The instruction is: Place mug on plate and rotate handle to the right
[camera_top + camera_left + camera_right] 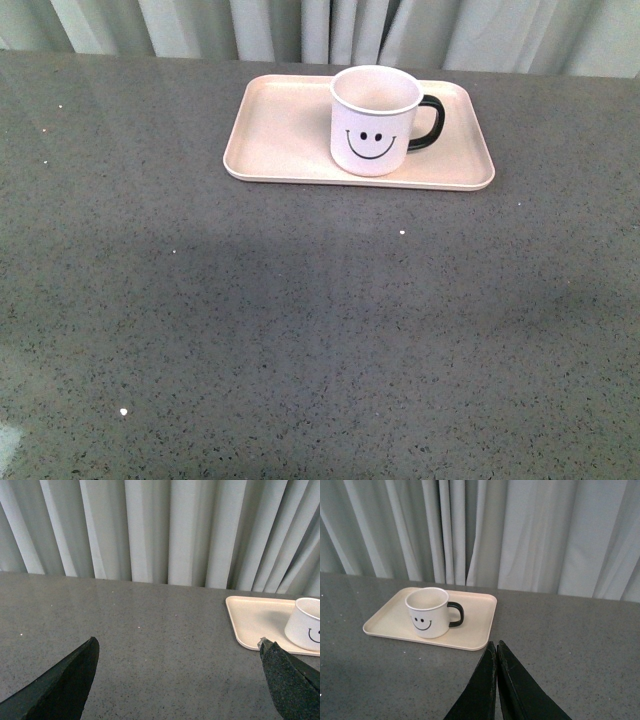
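The mug (pixel 374 122) stands upright on the plate (pixel 280 130), right of its middle, handle (pixel 430 122) pointing right, so the task looks done; the left gripper (pixel 177 680) gapes wide and empty; the right gripper (pixel 496 672) is pinched closed on nothing, near the plate.

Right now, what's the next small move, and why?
Probably none on the mug: it stands upright on the plate with its handle already pointing to the robot's right. The right gripper is shut and apart from the plate; the left gripper is open over bare table. I'd just keep both arms back and call it done.
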Robot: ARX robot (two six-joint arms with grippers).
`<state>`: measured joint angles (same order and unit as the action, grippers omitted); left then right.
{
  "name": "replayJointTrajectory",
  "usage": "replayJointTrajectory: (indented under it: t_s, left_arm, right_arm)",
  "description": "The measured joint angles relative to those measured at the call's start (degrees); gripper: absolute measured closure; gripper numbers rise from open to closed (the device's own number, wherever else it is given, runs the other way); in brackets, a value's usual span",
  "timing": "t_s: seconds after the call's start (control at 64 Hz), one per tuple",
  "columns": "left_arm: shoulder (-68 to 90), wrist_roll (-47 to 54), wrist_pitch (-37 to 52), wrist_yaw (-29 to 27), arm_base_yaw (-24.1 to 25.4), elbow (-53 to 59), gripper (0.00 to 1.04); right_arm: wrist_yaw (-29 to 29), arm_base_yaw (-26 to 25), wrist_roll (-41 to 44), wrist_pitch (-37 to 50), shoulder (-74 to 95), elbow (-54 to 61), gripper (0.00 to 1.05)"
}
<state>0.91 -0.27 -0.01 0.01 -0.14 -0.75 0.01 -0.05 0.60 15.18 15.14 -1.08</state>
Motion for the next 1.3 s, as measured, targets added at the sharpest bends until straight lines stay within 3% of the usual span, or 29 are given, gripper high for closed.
replayJointTrajectory:
  t_s: [0.328,0.453,0.749,0.812,1.249,1.296]
  left_arm:
    - [0.00,0.00,0.00,0.00,0.00,0.00,0.09]
    - [0.00,0.00,0.00,-0.02,0.00,0.00,0.09]
    - [0.00,0.00,0.00,0.00,0.00,0.00,0.09]
    - [0.00,0.00,0.00,0.00,0.00,0.00,0.09]
    - [0.00,0.00,0.00,0.00,0.00,0.00,0.09]
    - [0.00,0.00,-0.02,0.00,0.00,0.00,0.09]
  right_arm:
    - [0.00,0.00,0.00,-5.01,-5.01,0.00,1.03]
    - [0.00,0.00,0.00,-14.60,-13.55,0.00,1.03]
    - [0.00,0.00,0.04,-15.06,-14.80,0.00,1.02]
    - [0.00,0.00,0.00,-15.08,-14.80,0.00,0.87]
    - [0.00,0.00,0.00,-15.08,-14.82,0.00,0.09]
    - [0.00,0.00,-0.02,-15.08,-14.82,0.00,0.09]
